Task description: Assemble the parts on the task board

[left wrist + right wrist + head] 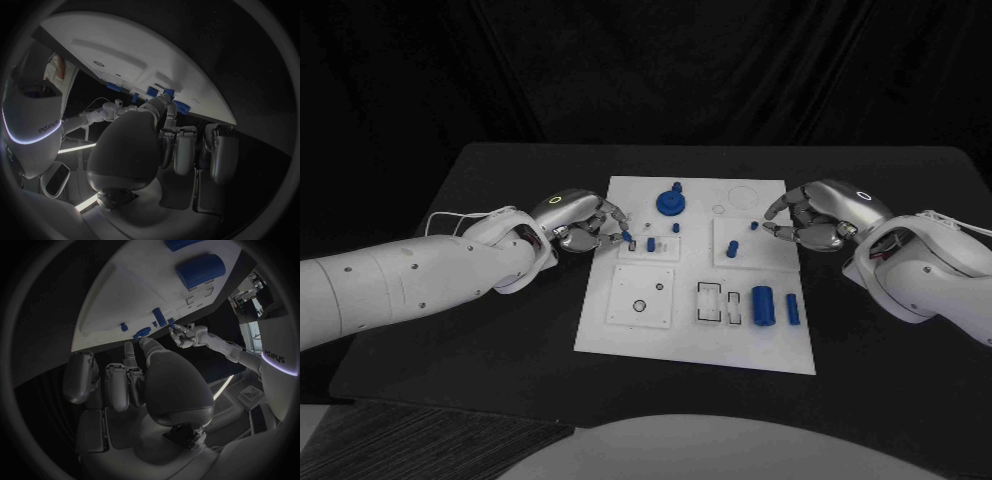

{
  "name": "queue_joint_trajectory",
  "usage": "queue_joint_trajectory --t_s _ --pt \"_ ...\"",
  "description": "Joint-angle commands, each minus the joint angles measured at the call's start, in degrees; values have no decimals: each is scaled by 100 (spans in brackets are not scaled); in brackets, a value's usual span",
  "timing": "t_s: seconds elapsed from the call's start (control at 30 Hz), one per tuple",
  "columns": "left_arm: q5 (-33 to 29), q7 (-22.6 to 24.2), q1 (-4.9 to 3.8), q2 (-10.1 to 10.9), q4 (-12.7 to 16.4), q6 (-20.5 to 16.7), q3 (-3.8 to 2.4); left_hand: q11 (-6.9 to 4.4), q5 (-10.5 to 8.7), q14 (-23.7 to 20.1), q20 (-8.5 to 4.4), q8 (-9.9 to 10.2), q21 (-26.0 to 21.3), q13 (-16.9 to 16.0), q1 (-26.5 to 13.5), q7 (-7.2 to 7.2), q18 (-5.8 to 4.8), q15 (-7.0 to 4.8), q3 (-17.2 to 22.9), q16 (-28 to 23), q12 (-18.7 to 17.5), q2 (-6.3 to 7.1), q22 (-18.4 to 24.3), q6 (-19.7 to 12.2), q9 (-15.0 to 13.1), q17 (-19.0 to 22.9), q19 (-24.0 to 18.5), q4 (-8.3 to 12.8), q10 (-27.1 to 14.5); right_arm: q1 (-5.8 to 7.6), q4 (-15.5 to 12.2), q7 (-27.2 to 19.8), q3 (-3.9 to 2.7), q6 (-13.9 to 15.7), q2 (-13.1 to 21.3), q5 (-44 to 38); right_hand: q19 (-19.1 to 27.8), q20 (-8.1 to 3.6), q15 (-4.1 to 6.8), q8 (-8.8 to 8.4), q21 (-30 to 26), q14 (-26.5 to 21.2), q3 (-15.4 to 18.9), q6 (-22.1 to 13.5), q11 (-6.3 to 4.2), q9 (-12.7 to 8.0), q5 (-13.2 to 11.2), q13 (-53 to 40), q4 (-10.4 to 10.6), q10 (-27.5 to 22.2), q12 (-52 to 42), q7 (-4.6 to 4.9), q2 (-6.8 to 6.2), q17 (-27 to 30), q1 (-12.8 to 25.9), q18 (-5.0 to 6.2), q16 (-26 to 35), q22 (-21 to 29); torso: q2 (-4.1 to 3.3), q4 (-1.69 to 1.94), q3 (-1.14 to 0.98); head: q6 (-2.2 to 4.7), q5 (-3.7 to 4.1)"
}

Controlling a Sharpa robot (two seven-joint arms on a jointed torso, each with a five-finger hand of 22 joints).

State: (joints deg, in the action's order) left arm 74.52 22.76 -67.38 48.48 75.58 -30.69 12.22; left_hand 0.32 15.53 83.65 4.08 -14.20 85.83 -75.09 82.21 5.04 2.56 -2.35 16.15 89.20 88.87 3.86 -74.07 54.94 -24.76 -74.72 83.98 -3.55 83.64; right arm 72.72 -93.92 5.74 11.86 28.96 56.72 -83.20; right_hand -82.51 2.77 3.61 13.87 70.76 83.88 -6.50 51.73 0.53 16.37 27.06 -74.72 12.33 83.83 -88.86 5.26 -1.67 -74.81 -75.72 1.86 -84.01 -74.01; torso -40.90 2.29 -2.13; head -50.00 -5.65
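The white task board (632, 335) lies mid-table. On it are a blue round gear-like part (672, 203), short blue pegs (676, 228) (733, 246) and two blue cylinders (762, 306) (792, 310). My left hand (586, 224) is at the board's left edge, most fingers curled; thumb and index finger (164, 102) reach a small blue peg (630, 238) (167, 93), and I cannot tell whether they grip it. My right hand (812, 217) hovers over the board's far right part, fingers curled (119, 385). Its fingertips stop just short of another small blue peg (751, 226).
The board has a square plate with a small ring (640, 305) and rectangular slots (711, 303) at its near half. Black table (488, 340) surrounds the board on all sides. Both white forearms cross the table from the sides.
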Motion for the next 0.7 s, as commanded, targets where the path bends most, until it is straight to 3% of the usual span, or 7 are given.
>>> queue_joint_trajectory --t_s 0.03,0.57,0.7 --pt "5 77 14 3 -1 0 0 -34 -56 635 -20 -37 -27 -1289 -30 -1 -139 -27 301 80 -127 33 -1439 -54 -135 -1528 291 -37 455 -13 -13 5 -4 56 5 -12 -30 20 -35 80 -69 400 -202 44 12 -65 69 -1528 -12 617 -114 23 -53 -454 -130 234 107 -1042 0 0 -1 0 2" --pt "5 72 14 21 -1 -9 0 -37 -102 635 -25 116 -35 -1266 -47 -3 -137 -30 288 80 -153 69 -1436 -178 -27 -1528 285 -81 437 -13 -8 12 -4 50 0 -12 -31 21 -35 81 -68 399 -203 45 12 -66 71 -1528 -20 617 -114 22 -59 -447 -135 234 111 -1043 0 0 -2 0 5" --pt "5 74 14 23 0 -11 0 -41 -123 635 -27 238 -38 -1255 -51 -8 -136 -32 292 80 -165 94 -1435 -265 60 -1528 283 -113 429 -13 -8 16 -4 46 -1 -12 -31 21 -35 81 -68 399 -203 45 12 -66 71 -1528 -20 617 -114 22 -59 -447 -135 234 111 -1043 -1 0 -1 0 5"
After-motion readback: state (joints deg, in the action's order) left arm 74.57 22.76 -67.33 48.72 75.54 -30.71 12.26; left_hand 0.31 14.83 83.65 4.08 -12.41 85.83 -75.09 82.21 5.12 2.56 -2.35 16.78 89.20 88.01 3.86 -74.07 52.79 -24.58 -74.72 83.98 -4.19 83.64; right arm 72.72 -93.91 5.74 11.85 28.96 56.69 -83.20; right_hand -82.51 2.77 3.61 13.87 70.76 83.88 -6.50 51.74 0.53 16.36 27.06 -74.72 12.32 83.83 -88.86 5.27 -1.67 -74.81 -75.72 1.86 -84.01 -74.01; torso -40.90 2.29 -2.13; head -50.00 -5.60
